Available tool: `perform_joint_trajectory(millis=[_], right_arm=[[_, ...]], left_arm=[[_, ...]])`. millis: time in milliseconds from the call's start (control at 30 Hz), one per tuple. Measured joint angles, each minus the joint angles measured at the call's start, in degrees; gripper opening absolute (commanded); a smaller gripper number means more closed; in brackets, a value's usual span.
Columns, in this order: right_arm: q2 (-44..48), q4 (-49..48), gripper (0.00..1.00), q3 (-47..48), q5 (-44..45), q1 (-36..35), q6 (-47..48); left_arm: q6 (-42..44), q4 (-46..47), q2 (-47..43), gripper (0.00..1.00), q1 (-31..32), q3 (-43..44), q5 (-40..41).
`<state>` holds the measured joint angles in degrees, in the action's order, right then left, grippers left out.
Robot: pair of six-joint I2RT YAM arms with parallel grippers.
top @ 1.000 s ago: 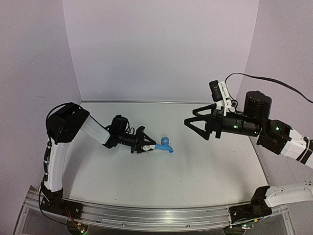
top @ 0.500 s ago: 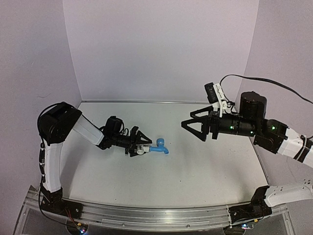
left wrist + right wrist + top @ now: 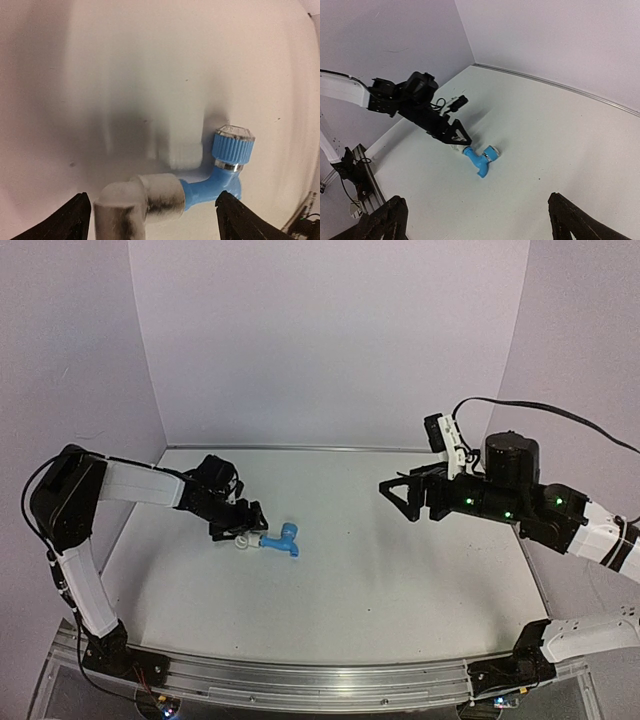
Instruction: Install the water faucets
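Surveyed pale, matte tabletop [image 3: 400, 580] closed in by plain lilac walls [image 3: 330, 340]. Located light-blue faucet [image 3: 288, 539] left of centre in the overhead view, lying flat on the tabletop with its inlet end butted into a white fitting [image 3: 246, 541]. Cannot confirm from the pictures whether that joint is screwed home or merely pushed together.

Found left gripper [image 3: 243, 528] low over the white fitting, fingers [image 3: 75, 220] spread to the bottom corners of its wrist view, with the white fitting between them and a plain gap on the faucet side. Contact on the other side too close to call. Recorded as apart, not clamped. Found right gripper [image 3: 398, 500] right of centre in the overhead view, raised above the tabletop, well apart from the faucet, spread wide, holding nothing and pointed toward the faucet.

Judged step in hand: letting go at the white fitting end. Next move calls for opening clear of the white fitting, then lifting without dragging the faucet, leaving both on the tabletop. Advise a grip on the barrel, away from the joint.

Noted materials:
- Smooth moulded plastic in the faucet body, branched, with a short spout.
- Ribbed blue collar under a clear, silvery faceted cap at the knob [image 3: 232, 145].
- White fitting bent at a right angle, dull and slightly fibrous-looking, possibly wrapped, though blur prevents certainty.

Expect light, hard parts, apt to slip or roll on their round sections.
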<state>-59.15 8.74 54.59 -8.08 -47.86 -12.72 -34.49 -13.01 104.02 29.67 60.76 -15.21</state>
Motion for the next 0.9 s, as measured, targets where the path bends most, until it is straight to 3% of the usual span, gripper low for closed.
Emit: perform_joint_trajectory(millis=[300,400,700,900], right_arm=[[1.84,2.19,0.98,0.01,8.94,0.00,1.17],[2.84,2.79,0.98,0.26,10.54,0.00,1.96],[6.18,5.49,0.98,5.04,20.24,0.00,5.31],[8.55,5.34,0.98,10.77,25.20,0.00,7.30]], left_arm=[[9.24,-23.46,-13.81,0.92,0.00,10.57,27.39],[10.96,-27.38,-20.10,0.91,-0.06,13.49,32.62],[15.85,-24.91,-45.26,0.93,-0.09,22.45,33.29],[18.54,-20.81,-52.77,0.93,-0.09,25.73,32.73]])
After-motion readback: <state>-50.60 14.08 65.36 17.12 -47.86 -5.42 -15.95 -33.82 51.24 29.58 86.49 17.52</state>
